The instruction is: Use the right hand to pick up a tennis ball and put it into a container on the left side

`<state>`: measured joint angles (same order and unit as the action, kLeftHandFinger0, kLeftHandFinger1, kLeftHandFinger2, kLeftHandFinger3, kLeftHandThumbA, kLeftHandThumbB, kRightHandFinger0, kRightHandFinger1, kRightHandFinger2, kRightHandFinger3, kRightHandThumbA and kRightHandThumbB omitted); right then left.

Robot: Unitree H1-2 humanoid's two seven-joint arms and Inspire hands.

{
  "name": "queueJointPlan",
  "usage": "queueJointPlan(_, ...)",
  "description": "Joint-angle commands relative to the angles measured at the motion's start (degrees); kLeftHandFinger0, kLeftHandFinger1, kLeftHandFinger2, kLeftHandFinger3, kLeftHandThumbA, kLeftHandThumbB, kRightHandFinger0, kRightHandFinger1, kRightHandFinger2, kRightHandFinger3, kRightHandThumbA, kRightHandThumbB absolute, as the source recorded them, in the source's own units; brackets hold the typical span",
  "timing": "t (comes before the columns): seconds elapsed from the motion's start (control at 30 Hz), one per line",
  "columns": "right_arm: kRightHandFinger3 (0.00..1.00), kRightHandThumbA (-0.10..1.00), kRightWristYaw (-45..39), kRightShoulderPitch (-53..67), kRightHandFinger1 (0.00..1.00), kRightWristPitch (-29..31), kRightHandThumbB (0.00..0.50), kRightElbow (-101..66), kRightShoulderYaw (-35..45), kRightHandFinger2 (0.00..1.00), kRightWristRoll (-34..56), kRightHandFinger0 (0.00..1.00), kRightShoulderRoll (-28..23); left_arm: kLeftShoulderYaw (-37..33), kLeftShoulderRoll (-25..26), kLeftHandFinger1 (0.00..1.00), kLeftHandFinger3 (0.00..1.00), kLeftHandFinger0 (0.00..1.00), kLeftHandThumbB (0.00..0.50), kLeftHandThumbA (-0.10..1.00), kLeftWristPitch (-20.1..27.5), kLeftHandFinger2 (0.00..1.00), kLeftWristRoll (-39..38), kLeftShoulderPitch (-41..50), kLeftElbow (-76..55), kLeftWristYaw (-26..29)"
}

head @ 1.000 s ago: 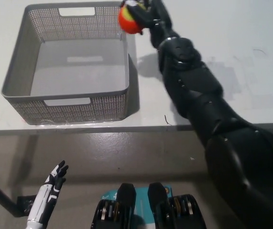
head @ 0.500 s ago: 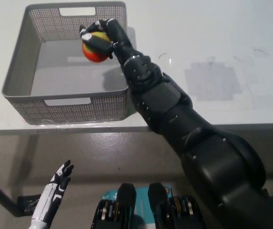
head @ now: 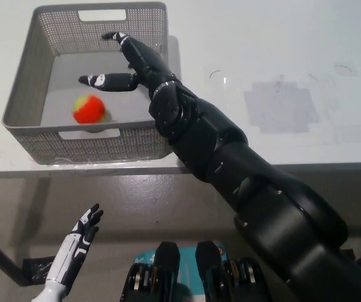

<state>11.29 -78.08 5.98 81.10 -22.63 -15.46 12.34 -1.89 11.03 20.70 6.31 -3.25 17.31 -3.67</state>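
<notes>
grey mesh basket (head: 26, 94) is sitting on the white bench (head: 281, 56) at the 10 o'clock side. the orange-and-yellow ball (head: 89, 109) is lying inside it, near the front wall. the black right hand (head: 126, 66) is reaching over the basket, fingers spread wide, holding nothing. the white left hand (head: 82, 231) is hanging at 7 o'clock below the bench, fingers apart.

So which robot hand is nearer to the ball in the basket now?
The right. The black right robot hand is open over the grey basket, just above the orange-yellow ball lying inside. The white left robot hand is below the table edge, well apart.
</notes>
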Motion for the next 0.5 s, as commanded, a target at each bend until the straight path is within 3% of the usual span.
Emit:
queueJointPlan(0.0, 1.0, 1.0, -1.7, -3.7, 1.0, -1.3, 0.47, -1.3, -0.2, 1.0, -1.8, 1.0, -1.2, -0.4, 1.1, 1.0, 1.0, 1.0, 0.381, 1.0, -0.5, 1.0, 0.3, -0.8, -1.7, -1.0)
queueJointPlan(0.3, 1.0, 1.0, -1.5, -3.5, 1.0, 1.6, 0.472, -4.0, 1.8, 1.0, -1.0, 1.0, -4.6, -0.6, 1.1, 1.0, 1.0, 1.0, 0.361, 1.0, -0.4, 1.0, 0.6, -1.1, -1.7, -1.1)
queueJointPlan(0.43, 1.0, 1.0, -1.0, -1.3, 1.0, 4.0, 0.477, -13.7, 4.9, 1.0, 0.1, 1.0, -9.1, -0.5, 1.3, 1.0, 1.0, 1.0, 0.347, 1.0, 0.2, 1.0, 0.0, -1.4, -1.5, -1.3)
queueJointPlan(0.47, 1.0, 1.0, -1.9, 0.5, 1.0, 3.5, 0.453, -19.0, 6.1, 1.0, 0.6, 1.0, -10.7, -0.5, 1.4, 1.0, 1.0, 1.0, 0.341, 1.0, 0.7, 1.0, -0.1, -1.4, -1.2, -1.5)
